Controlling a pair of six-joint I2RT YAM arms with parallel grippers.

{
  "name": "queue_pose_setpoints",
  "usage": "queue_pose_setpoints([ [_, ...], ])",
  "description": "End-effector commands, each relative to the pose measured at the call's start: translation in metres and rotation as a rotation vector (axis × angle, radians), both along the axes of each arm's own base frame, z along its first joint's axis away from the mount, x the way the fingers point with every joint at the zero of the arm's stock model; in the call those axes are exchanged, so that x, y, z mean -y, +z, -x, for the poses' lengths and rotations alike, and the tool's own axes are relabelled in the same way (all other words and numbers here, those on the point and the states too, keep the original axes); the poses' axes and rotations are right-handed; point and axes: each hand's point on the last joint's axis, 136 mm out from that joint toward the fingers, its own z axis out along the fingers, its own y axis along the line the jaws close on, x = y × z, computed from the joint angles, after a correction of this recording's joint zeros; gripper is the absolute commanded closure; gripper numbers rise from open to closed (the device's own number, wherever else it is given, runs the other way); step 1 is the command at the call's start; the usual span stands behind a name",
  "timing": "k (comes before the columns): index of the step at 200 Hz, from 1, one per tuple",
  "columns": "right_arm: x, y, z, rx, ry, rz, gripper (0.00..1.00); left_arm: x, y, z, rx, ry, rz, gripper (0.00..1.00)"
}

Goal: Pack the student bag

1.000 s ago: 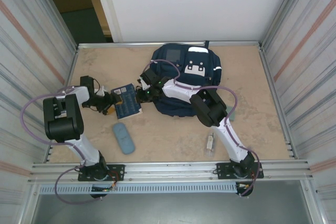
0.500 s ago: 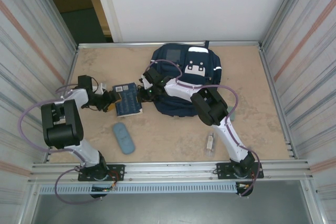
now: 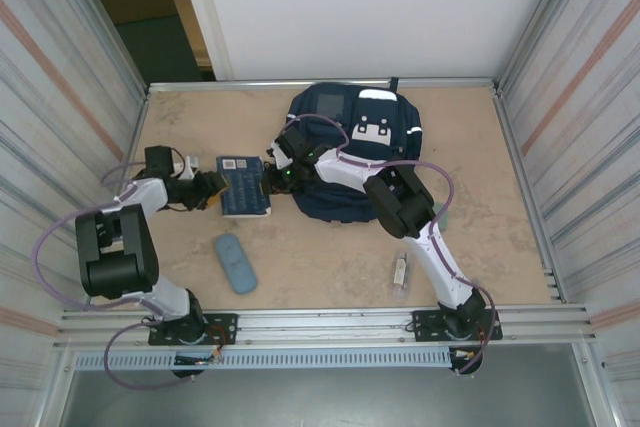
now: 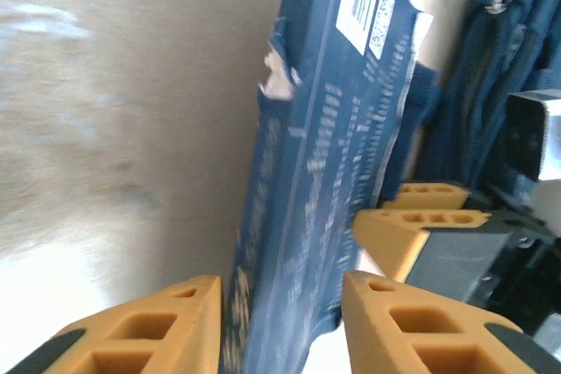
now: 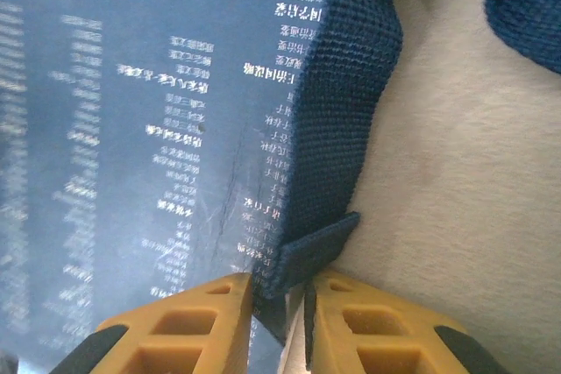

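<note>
The student bag (image 3: 360,152), navy with white patches, lies at the table's back centre. A blue book (image 3: 243,188) lies flat just left of it. My left gripper (image 3: 212,187) comes in from the left and is shut on the book's (image 4: 333,146) left edge, left gripper (image 4: 280,291) with one finger on each side. At the book's right edge, my right gripper (image 3: 274,177) meets the bag. The right gripper (image 5: 279,282) is pinched shut on the end of a dark bag strap (image 5: 346,85) that lies over the book's cover (image 5: 131,129).
A light-blue pencil case (image 3: 235,263) lies near the front left. A small pale stick-like object (image 3: 400,270) lies front right. Corrugated metal walls (image 3: 60,97) close in both sides, and a metal rail (image 3: 320,322) runs along the near edge.
The left arm has drawn back to the left, and the book has swung from tilted to square, its top shifting slightly right. The right gripper has stayed at the book's right edge.
</note>
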Motion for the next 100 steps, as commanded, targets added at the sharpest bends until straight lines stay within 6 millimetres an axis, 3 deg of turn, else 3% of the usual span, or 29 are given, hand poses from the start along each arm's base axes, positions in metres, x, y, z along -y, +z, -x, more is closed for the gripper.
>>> queue_pose_setpoints([
  [1,-0.003,-0.049,0.038,-0.128,0.065,0.05,0.78,0.055,0.016,0.003,0.05,-0.134,0.137,0.64],
  [38,-0.004,-0.051,0.038,-0.133,0.063,0.038,0.78,0.068,0.039,0.001,0.146,-0.12,0.126,0.72],
  [54,0.0,-0.048,0.037,-0.123,0.05,0.047,0.78,0.054,0.031,0.007,0.117,-0.055,0.049,0.78],
  [80,0.005,-0.039,0.036,-0.109,0.026,0.022,0.72,0.025,0.024,0.015,0.038,0.005,-0.137,1.0],
  [100,0.009,-0.018,0.033,-0.069,0.02,-0.011,0.69,0.023,0.038,0.014,0.032,0.001,-0.114,1.0],
])
